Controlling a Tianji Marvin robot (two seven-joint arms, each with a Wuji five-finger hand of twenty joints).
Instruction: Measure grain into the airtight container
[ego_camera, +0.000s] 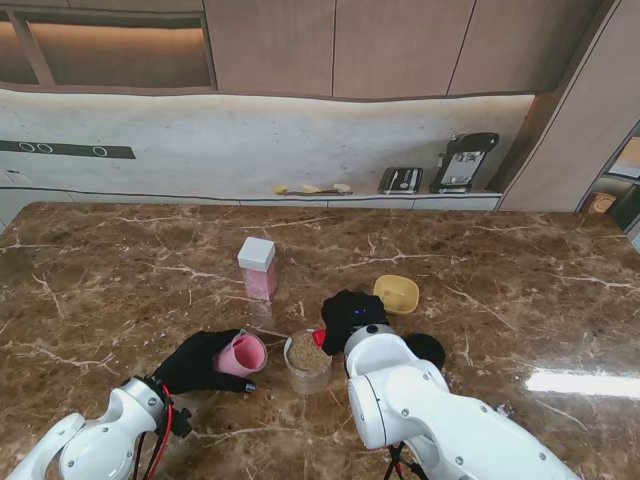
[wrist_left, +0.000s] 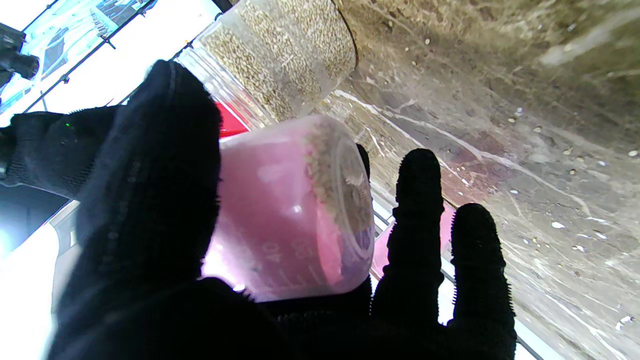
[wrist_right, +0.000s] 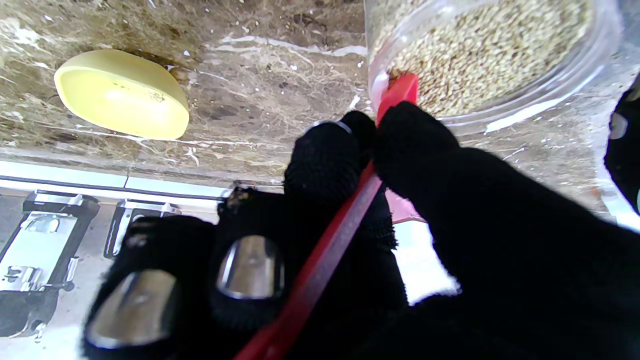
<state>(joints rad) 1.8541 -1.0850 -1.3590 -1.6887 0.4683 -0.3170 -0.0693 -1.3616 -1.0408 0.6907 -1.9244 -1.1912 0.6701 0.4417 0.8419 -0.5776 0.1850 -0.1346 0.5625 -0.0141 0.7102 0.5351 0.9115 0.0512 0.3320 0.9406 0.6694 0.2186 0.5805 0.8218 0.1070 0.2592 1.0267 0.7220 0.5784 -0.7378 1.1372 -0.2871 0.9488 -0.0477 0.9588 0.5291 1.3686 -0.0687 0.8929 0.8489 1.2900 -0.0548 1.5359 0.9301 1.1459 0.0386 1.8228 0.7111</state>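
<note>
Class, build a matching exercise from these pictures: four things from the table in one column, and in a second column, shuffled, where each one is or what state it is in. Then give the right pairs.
Things
1. pink translucent measuring cup
2. clear round jar of grain
3. yellow shallow bowl
4. tall pink container with a white square lid

Places or states
A. stands upright and closed, farthest from me
B. held mouth up, a little tilted, in the left hand
C. has the red scoop dipped into it
D. lies alone to the right, held by nothing

Pairs: 1-B, 2-C, 3-D, 4-A

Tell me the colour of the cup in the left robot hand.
Pink, translucent cup; the left wrist view shows it best.
</note>
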